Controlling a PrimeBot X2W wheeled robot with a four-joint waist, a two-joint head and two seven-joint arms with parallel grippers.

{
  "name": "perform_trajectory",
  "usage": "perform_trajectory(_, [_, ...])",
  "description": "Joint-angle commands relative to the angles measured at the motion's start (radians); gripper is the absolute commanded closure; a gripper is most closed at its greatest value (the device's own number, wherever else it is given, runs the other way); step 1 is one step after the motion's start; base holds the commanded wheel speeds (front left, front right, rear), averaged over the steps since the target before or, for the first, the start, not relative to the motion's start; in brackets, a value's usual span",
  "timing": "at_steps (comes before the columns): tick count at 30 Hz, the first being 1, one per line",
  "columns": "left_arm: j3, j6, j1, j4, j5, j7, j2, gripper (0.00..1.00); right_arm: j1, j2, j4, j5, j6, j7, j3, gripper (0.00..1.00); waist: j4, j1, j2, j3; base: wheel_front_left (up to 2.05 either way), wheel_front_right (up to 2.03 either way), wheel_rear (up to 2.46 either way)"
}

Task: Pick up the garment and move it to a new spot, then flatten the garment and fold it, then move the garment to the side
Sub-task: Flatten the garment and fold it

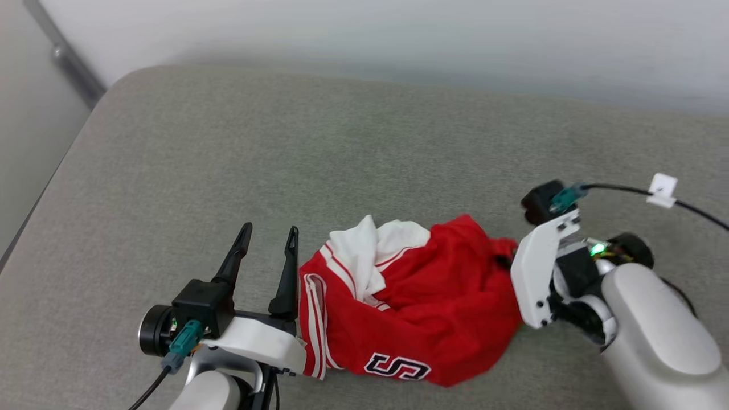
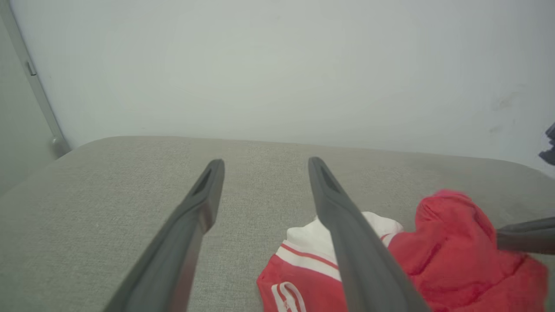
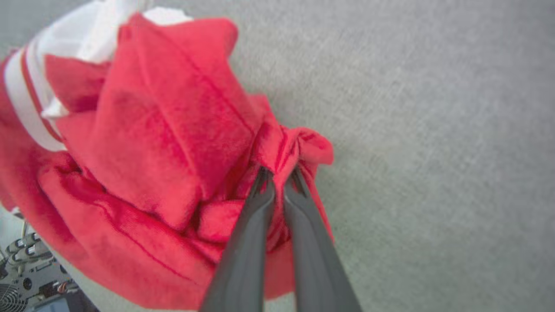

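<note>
On the grey cushion, garment crumpled; right gripper clamped on a red fold.
Beside it, left gripper stands open; I would lift slowly, watching that the thin pinch holds.

grey fabric surface against a pale wall.
</note>
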State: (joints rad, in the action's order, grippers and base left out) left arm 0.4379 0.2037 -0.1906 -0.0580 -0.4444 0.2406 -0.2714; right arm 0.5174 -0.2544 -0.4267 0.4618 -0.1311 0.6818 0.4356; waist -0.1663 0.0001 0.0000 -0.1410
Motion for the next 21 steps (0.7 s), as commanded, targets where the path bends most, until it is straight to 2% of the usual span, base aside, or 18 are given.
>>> perform_trajectory(1, [-0.005, 0.005, 0.014, 0.003, -0.004, -0.001, -0.006, 0.00, -0.002, -0.012, 0.034, -0.013, 0.001, -0.021, -0.030, 1.00, 0.039, -0.0001, 0.0000, 0.022, 0.00, 0.00, 0.00])
perform_trajectory(5, [-0.009, 0.014, 0.029, 0.014, -0.006, -0.008, -0.017, 0.00, -0.077, -0.026, 0.139, -0.058, 0.001, -0.048, -0.154, 1.00, 0.088, -0.0001, 0.0000, 0.040, 0.00, 0.00, 0.00])
perform_trajectory(6, [-0.009, 0.014, 0.029, 0.014, -0.006, -0.008, -0.017, 0.00, -0.077, -0.026, 0.139, -0.058, 0.001, -0.048, -0.154, 1.00, 0.088, -0.0001, 0.0000, 0.040, 0.00, 0.00, 0.00])
perform_trajectory(9, [-0.011, 0.020, 0.047, 0.019, -0.011, -0.013, -0.025, 0.00, -0.177, -0.012, 0.225, -0.105, 0.001, -0.052, -0.280, 1.00, 0.118, -0.0001, 0.0000, 0.053, 0.00, 0.00, 0.00])
perform_trajectory(14, [-0.016, 0.030, 0.063, 0.029, -0.016, -0.025, -0.037, 0.00, -0.396, 0.074, 0.324, -0.166, 0.001, -0.027, -0.457, 1.00, 0.148, -0.0001, 0.0000, 0.063, 0.00, 0.00, 0.00])
perform_trajectory(16, [-0.015, 0.032, 0.066, 0.030, -0.017, -0.032, -0.041, 0.00, -0.485, 0.126, 0.324, -0.177, 0.001, -0.018, -0.503, 1.00, 0.153, -0.0001, 0.0000, 0.068, 0.00, 0.00, 0.00])
perform_trajectory(19, [-0.015, 0.034, 0.071, 0.029, -0.022, -0.042, -0.047, 0.00, -0.560, 0.166, 0.291, -0.194, 0.001, -0.025, -0.530, 1.00, 0.155, -0.0001, 0.0000, 0.071, 0.00, 0.00, 0.00])
perform_trajectory(20, [-0.015, 0.036, 0.074, 0.028, -0.023, -0.042, -0.048, 0.00, -0.570, 0.175, 0.280, -0.194, 0.001, -0.041, -0.530, 0.59, 0.156, -0.0001, 0.0000, 0.073, 0.00, 0.00, 0.00])
perform_trajectory(21, [-0.014, 0.039, 0.077, 0.030, -0.023, -0.045, -0.049, 0.00, -0.577, 0.182, 0.270, -0.195, 0.001, -0.065, -0.528, 0.00, 0.157, -0.0001, 0.0000, 0.074, 0.00, 0.00, 0.00])
